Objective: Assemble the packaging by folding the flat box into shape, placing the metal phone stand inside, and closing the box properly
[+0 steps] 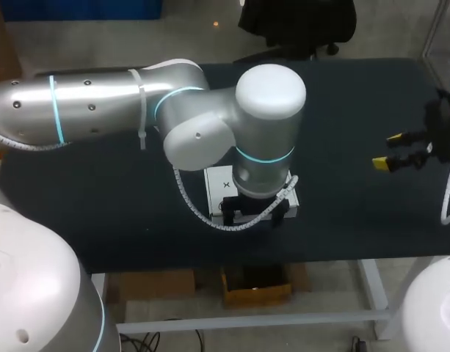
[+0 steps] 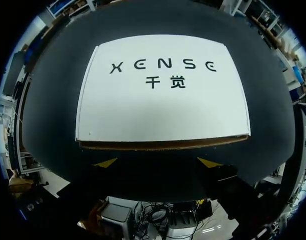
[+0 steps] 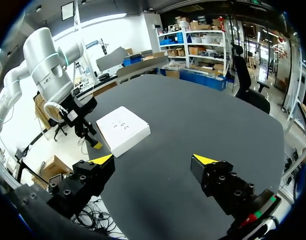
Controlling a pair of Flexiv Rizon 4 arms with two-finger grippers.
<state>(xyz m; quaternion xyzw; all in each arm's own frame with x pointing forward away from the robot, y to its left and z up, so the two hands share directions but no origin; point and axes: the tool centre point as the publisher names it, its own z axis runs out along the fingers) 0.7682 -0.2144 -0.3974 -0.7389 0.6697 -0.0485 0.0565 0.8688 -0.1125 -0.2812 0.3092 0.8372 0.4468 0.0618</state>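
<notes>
Left gripper (image 2: pixel 157 162), spread wide and empty at the near edge of the white box (image 2: pixel 162 100), could merely shove it across the table (image 2: pixel 53 105) if pressed forward.

Counting one dark table (image 1: pixel 100 191). Lying on it, one white box (image 2: pixel 162 90), toward the near edge and around the middle, bearing two rows of dark print on its lid. Extending over the table from the left, one left arm (image 1: pixel 100 103), carrying one coiled white cable (image 1: pixel 188 198). Hanging above the table, two grippers: the left gripper (image 2: pixel 157 162) at the box, the right gripper (image 1: pixel 388 150) well apart at the right. Showing four yellow fingertips (image 3: pixel 205 160), two on each gripper.
</notes>
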